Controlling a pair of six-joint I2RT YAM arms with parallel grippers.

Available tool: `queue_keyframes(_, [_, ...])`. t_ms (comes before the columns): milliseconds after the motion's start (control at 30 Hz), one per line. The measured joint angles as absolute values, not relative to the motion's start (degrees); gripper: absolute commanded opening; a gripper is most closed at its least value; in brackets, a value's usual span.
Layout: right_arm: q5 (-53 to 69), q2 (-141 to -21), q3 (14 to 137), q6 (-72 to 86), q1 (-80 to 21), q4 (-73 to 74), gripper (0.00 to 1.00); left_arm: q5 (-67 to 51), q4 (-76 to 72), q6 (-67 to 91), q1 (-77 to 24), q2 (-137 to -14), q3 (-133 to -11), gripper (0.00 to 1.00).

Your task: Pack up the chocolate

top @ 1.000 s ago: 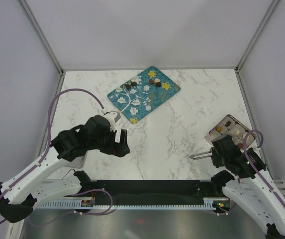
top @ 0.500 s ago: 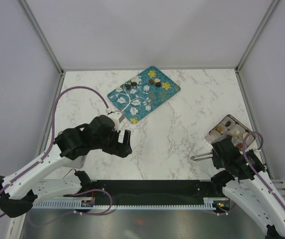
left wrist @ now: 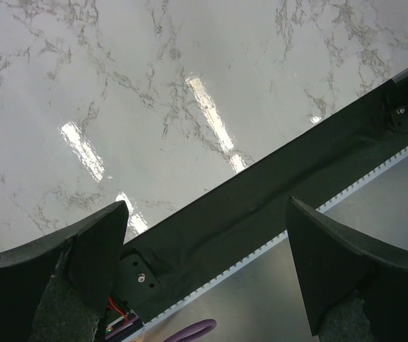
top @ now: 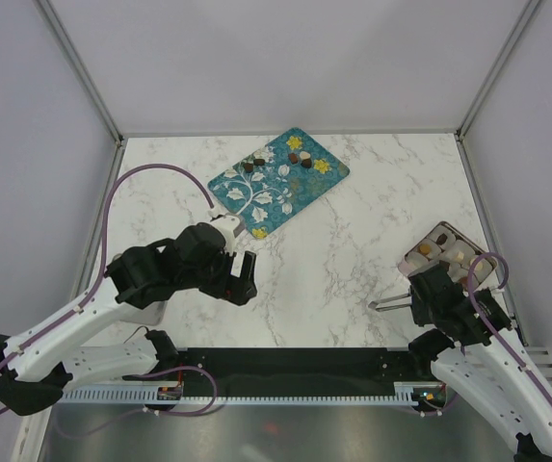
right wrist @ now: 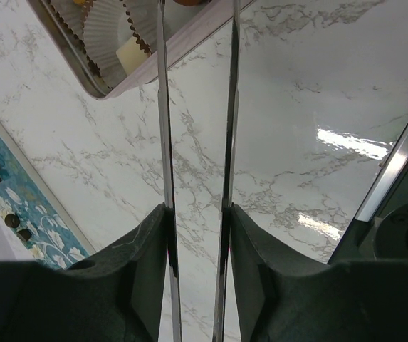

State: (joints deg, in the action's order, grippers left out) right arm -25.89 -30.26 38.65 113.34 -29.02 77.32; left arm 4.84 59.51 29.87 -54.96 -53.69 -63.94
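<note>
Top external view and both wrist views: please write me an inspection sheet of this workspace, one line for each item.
Surface: marble table, glossy, with lamp reflections.
Job's things: chocolate, a few pieces on the teal tray, more in paper cups in the box.
Clutter: nothing seen.
Grippers: left gripper, jaws open and empty; right gripper, shut on the tongs, nothing between their blades.
Cables: purple cables, one looping above each arm.
Surroundings: white walls, metal frame.
</note>
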Motion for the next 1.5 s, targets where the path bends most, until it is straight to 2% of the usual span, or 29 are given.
queue_keyframes(633, [-26.9,-30.5,38.2,113.4,-29.0,77.3,0.51,6.0,60.0,29.7,-55.1,-54.0,-65.3,0.99])
queue_keyframes(1000, [-29.4,-33.6,39.5,113.4,-29.0,78.0,0.47,6.2,60.0,29.2,-55.1,-54.2,-65.6,0.99])
queue_keyframes(1267, [-36.0,-52.7,59.8,112.5,-29.0,78.5,0.46,7.1,60.2,29.2,-55.1,-54.2,-66.8,0.99])
queue_keyframes(1367, [-38.5,-60.5,70.8,107.3,-29.0,78.3,0.46,7.5,60.2,29.2,-55.1,-53.4,-67.5,1.00])
queue_keyframes(1500, [-40.3,-73.6,85.6,92.6,-29.0,77.2,0.46,9.4,61.3,29.1,-55.1,-52.8,-70.9,1.00])
